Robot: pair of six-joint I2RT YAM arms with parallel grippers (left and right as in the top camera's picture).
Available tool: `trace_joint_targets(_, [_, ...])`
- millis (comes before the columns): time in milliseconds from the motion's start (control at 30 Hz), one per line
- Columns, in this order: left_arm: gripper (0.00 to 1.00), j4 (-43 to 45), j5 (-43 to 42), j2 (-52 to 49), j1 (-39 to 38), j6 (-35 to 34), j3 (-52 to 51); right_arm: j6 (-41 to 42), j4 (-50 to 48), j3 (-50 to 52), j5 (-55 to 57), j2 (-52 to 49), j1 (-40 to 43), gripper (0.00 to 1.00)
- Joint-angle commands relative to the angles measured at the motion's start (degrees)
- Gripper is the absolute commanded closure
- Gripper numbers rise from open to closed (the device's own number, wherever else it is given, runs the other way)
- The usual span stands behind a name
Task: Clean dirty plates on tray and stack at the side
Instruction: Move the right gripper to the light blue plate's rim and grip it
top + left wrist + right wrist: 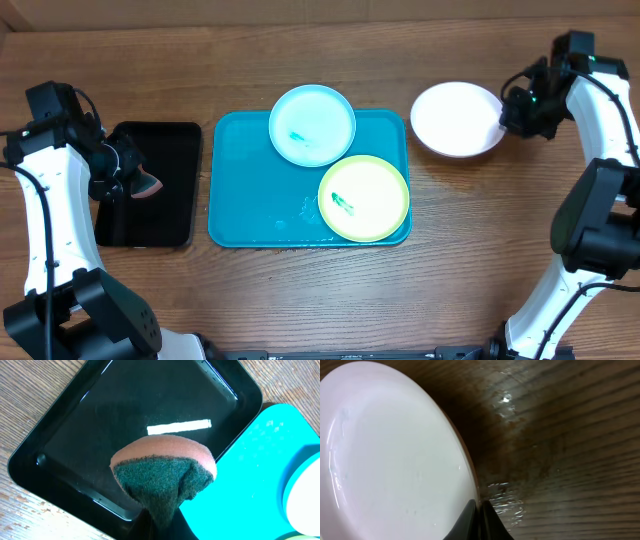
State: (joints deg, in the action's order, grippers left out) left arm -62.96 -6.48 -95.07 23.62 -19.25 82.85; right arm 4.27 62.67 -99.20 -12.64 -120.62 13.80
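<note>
1. Turquoise tray (235,205) sits mid-table with its long axis running left-right. 2 plates are on it.
2. Black tray (165,200) lies just left of the turquoise tray, apart from it. There is nothing in it except a light reflection.
3. Light blue plate (312,124) is at the tray's far edge and overhangs the rim. It has a teal smear left of centre, so it is still dirty.
4. Yellow plate with green rim (364,198) is at the tray's near right corner, touching or just overlapping the blue plate. It also has a teal smear, so it is dirty too.
5. White plate (457,119) is off the tray, on the table to its right. No smear shows, so I'd judge 1 plate done and 2 to go.
6. Sponge (165,472) is pinched in the left gripper (125,175), green scrub side toward the wrist camera, hanging over the black tray's right half.
7. Right gripper (480,517) is closed at the white plate's right rim and looks to be pinching it.
8. Key relation: both dirty plates lie to the right of the sponge, across the tray's left half. The blue plate is the nearer one and the left arm is closer to it. The right arm is closer to the yellow plate, but it is occupied with the white one.
</note>
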Motion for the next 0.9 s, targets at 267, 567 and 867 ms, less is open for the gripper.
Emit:
trace_joint_targets(267, [0.96,0.6,-0.7,-0.2,0.0,1.3,-0.3,-3.0,2.9,-1.8,-1.2,0.3,0.7,0.69])
trace_joint_targets(567, [0.96,0.9,-0.7,-0.2,0.0,1.3,-0.3,-3.0,6.4,-16.2,-18.5,0.3,-5.1,0.63])
trace_joint_targets(867, [0.96,0.8,-1.1,-0.2,0.0,1.3,-0.3,-7.8,-12.7,-15.2,-5.5,-2.7,-24.4,0.42])
